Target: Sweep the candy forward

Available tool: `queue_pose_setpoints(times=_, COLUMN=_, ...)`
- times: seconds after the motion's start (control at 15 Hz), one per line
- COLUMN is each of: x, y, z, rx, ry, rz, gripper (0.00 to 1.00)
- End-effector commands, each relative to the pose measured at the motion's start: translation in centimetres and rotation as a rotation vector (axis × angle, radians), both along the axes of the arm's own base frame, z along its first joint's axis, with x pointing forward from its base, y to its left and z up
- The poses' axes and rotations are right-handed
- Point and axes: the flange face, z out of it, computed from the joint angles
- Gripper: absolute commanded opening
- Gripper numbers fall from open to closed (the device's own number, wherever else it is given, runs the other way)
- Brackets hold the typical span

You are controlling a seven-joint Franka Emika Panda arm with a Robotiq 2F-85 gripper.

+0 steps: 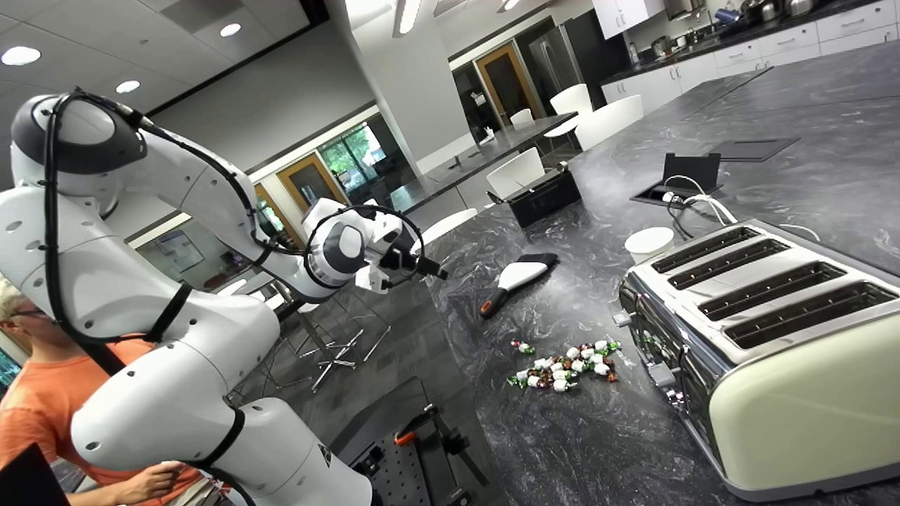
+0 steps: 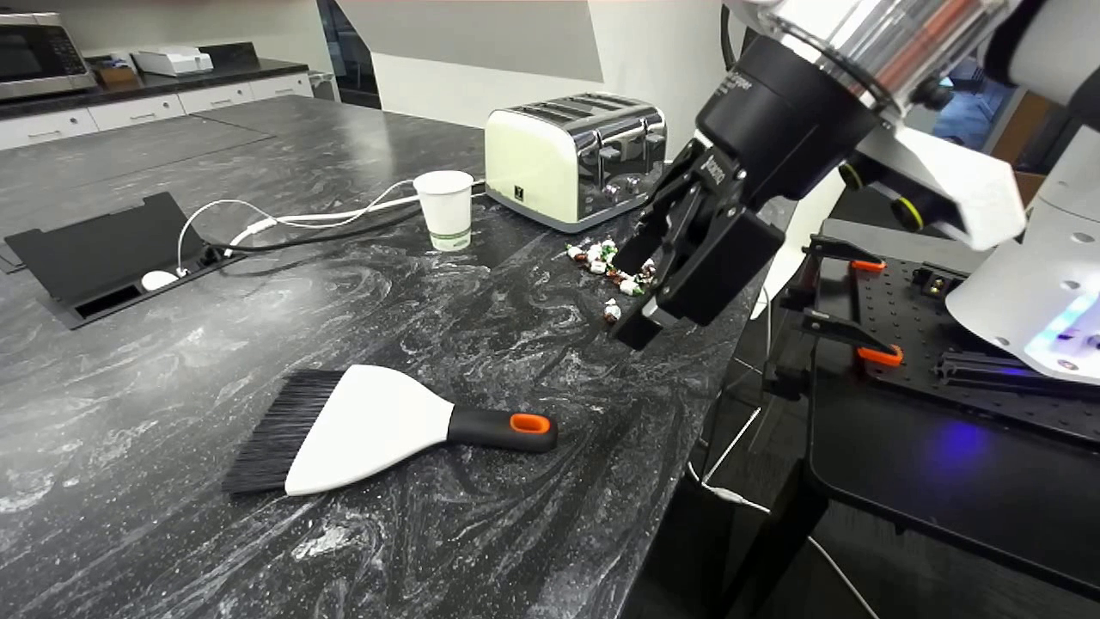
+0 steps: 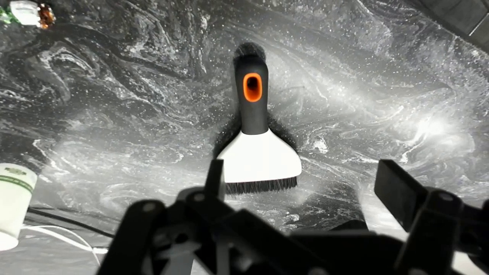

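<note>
The white-and-grey robot arm [image 1: 162,400] rises beside the dark marbled countertop [image 1: 555,450], folds at a high elbow, and slopes its forearm down toward the countertop's edge. At the end hangs the black two-finger gripper [image 3: 301,172], above the surface and tilted. It is released, its jaws spread wide. The white-headed hand brush [image 2: 369,430], with black bristles and an orange-ringed black handle, lies on the countertop, apart from the gripper. The candy [image 1: 562,369], a loose cluster of small white pieces with twisted green and reddish-brown wrapper ends, rests on the countertop near the chrome-and-cream four-slot toaster [image 1: 808,407]; a single piece lies just outside the cluster.

The wrist view looks down on the brush: its handle points away from the jaws, and one jaw hides a corner of the white head. Of the candy, a lone piece shows there, in an upper corner. In an exterior view with a fair-haired person [image 1: 56,386] in orange, nearly the whole arm appears and the cluster lies uncovered. In an exterior view with a silver-framed microwave [image 2: 34,52] at the back, the gripper covers part of the cluster. The green band on the white paper cup [image 2: 447,211] shows there and in the wrist view.
</note>
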Motion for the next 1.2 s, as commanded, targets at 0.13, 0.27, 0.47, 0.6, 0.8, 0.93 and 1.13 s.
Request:
queue_pose_setpoints(times=0.13, x=1.0, y=0.9, z=-0.8, rx=0.021, ry=-0.010, rz=0.005, gripper=1.00)
queue_pose_setpoints(times=0.27, x=1.7, y=0.7, z=-0.1, rx=0.048, ry=0.010, rz=0.021, gripper=1.00)
queue_pose_setpoints(times=0.47, x=2.2, y=-0.5, z=1.0, rx=0.107, ry=0.057, rz=0.095, gripper=1.00)
queue_pose_setpoints(times=0.6, x=2.0, y=-1.1, z=1.1, rx=0.108, ry=0.096, rz=0.165, gripper=1.00)
queue_pose_setpoints(times=0.8, x=1.6, y=-2.1, z=-0.7, rx=0.090, ry=0.206, rz=0.261, gripper=1.00)
queue_pose_setpoints(times=0.93, x=3.1, y=-2.8, z=0.6, rx=0.093, ry=0.226, rz=0.320, gripper=1.00)
queue_pose_setpoints(times=1.13, x=4.1, y=-3.0, z=0.0, rx=0.076, ry=0.307, rz=0.380, gripper=1.00)
